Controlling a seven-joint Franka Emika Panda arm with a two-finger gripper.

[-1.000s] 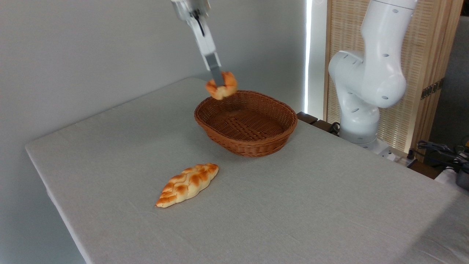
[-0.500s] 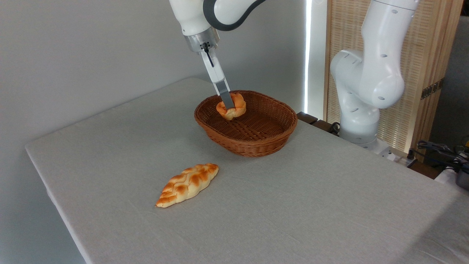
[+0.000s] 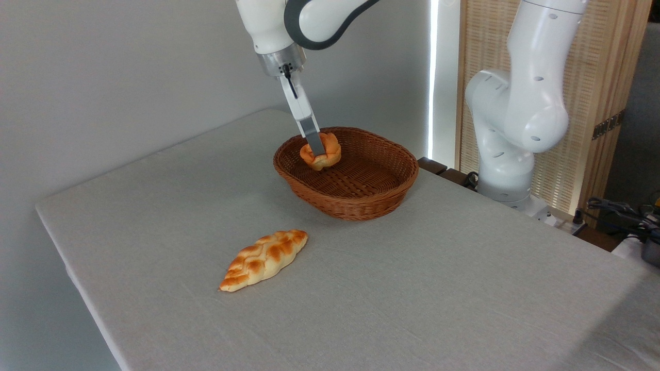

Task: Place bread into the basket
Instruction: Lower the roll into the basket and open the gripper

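1. The gripper [image 3: 319, 152] is partly open at the round bun [image 3: 320, 152], releasing it inside the wicker basket [image 3: 356, 202] near its far-left rim, apparently low enough for a gentle release.
2. The braided loaf [image 3: 264, 259] lies apart near the middle of the tabletop.

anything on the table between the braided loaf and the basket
Nothing: in the camera view, only bare tablecloth lies between the braided loaf and the basket.

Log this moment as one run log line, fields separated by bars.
phase: placing | gripper: part open, releasing bun | bun: inside basket at its back-left, contact with floor unclear | braided loaf: on table, untouched
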